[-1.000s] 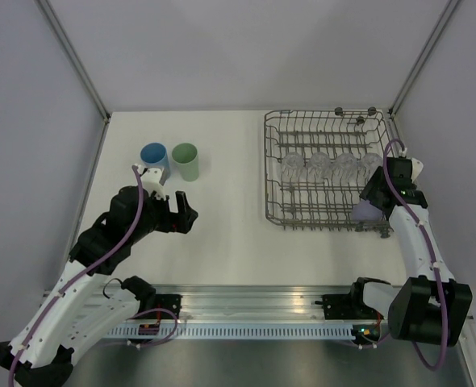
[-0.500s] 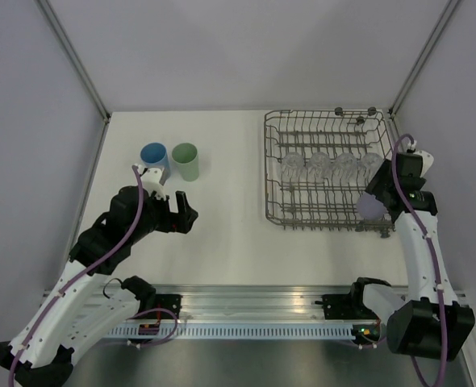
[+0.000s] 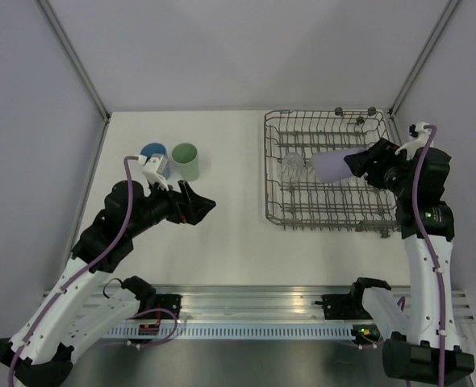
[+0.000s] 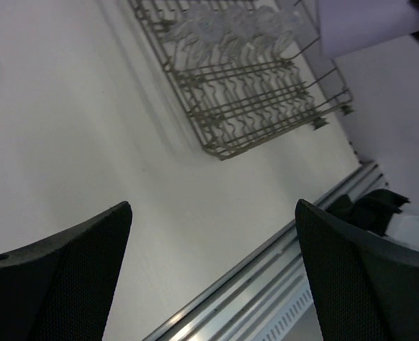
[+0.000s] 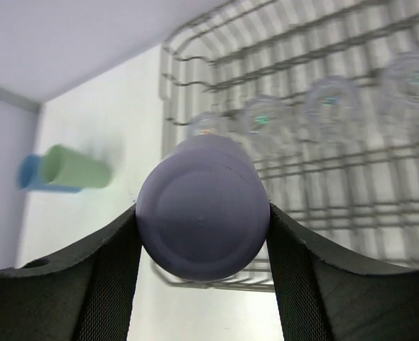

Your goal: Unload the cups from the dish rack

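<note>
My right gripper (image 3: pixel 365 164) is shut on the lilac cup (image 3: pixel 331 165) and holds it on its side above the grey wire dish rack (image 3: pixel 273 173). The right wrist view shows the lilac cup's base (image 5: pixel 202 217) between my fingers. Several clear glasses (image 5: pixel 330 99) stand in a row in the dish rack (image 5: pixel 195 57); some are hidden under the lilac cup in the top view. The blue cup (image 3: pixel 153 156) and the pale green cup (image 3: pixel 185 160) stand on the table at the left. My left gripper (image 3: pixel 203 209) is open and empty, high over the table right of them.
The white table (image 3: pixel 230 234) ends at a metal rail (image 3: pixel 254 306) in front. Grey walls close in the back and both sides. In the left wrist view the dish rack (image 4: pixel 259 106) lies ahead, the rail (image 4: pixel 266 277) below.
My right gripper has lifted the lilac cup out of the rack's near right corner and swung it up and left over the rack. My left gripper has shifted a little to the right.
</note>
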`<state>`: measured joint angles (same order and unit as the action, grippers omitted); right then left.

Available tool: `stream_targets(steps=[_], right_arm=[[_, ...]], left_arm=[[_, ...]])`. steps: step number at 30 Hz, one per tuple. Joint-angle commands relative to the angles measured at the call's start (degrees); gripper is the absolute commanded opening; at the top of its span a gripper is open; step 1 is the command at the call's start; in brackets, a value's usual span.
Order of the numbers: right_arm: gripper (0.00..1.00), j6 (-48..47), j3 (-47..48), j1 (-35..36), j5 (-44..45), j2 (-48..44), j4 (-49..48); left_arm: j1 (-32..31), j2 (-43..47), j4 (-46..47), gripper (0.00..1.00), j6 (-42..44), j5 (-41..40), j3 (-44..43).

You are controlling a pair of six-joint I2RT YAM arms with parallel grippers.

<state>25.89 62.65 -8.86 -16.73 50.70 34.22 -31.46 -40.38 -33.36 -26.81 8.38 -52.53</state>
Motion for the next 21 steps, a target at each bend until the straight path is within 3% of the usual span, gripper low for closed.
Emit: stream_targets(steps=[1, 5, 6, 10, 14, 21], right_arm=[[0.48, 9.42, -3.14, -0.28, -19.89, -2.26, -11.43], [0.48, 24.70, -10.35, -0.19, -28.87, -4.99, -33.01], [0.48, 27.26, -12.36, -0.10, -29.32, -5.43, -36.38], [0.47, 37.02, -15.54, 1.47, -30.55, -7.19, -48.08], [0.47, 45.46, -18.62, 4.90, -29.51, -7.89, -60.21], [0.47, 46.88, -18.97, 12.10, -28.88, -6.14, -64.35]], left_arm=[[-1.23, 0.74, 17.52, 1.00, -8.69, 9.80, 1.11], [-2.28, -1.19, 35.43, 1.00, -18.33, 15.51, 6.81], [-2.46, -1.71, 44.09, 1.00, -20.37, 16.66, 7.96], [-4.39, -6.45, 61.52, 1.00, -27.85, 19.65, 11.75], [-6.94, -13.65, 71.75, 1.00, -32.77, 18.69, 10.87], [-10.54, -20.34, 79.68, 0.98, -34.37, 17.19, 5.87]])
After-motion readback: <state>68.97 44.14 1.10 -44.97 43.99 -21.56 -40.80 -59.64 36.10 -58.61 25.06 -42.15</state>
